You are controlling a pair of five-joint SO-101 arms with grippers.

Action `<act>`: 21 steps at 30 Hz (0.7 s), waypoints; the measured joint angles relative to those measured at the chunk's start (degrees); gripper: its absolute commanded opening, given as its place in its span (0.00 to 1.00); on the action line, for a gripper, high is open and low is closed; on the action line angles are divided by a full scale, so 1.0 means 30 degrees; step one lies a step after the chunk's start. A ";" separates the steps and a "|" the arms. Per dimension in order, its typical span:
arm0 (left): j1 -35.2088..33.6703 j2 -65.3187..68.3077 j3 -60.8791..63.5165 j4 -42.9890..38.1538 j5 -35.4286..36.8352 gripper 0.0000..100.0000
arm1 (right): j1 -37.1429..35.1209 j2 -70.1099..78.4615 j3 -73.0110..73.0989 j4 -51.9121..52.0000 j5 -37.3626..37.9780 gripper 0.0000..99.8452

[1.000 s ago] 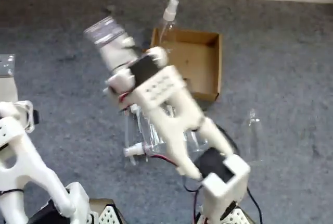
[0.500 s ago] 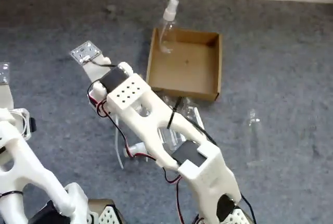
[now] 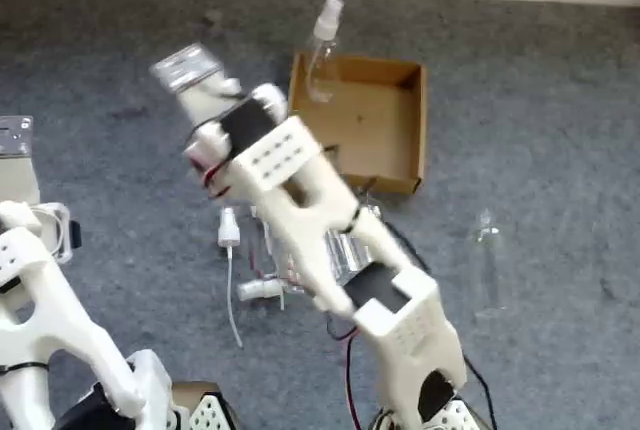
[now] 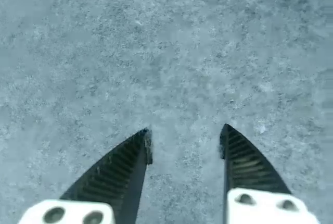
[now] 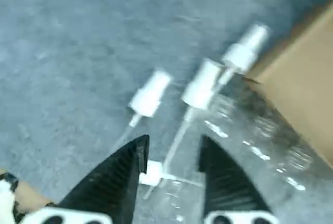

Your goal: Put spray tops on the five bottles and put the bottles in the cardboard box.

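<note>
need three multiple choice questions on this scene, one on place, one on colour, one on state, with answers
1. Where is the capped bottle? A on a shelf B at the far corner of the cardboard box C in a basket
2. What colour are the loose spray tops? A white B black C red
3. How is the left gripper? A shut on a bottle B open and empty C shut on a cloth
Answers: B, it stands at that corner; A, they show white; B, its fingers are apart over bare carpet.
</note>
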 measured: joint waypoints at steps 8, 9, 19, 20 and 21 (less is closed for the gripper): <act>0.5363 0.0000 0.0000 0.1875 0.2462 0.19 | 0.5421 -0.8703 0.9993 0.0000 0.5040 0.01; 0.6183 0.0000 0.0000 0.1875 0.3106 0.19 | 0.6535 -1.0081 1.1136 0.0000 0.5744 0.01; 1.2659 0.0088 0.0000 0.1641 0.7912 0.18 | 1.8081 -1.3538 1.7084 -0.2462 1.1546 0.08; 1.2747 0.0322 0.0000 0.1348 0.8176 0.18 | 1.8696 -1.3158 1.7289 -0.2960 1.1604 0.09; 1.2894 0.0791 0.0000 0.1026 0.8440 0.18 | 1.9106 -1.2659 1.7348 -0.3341 1.1663 0.10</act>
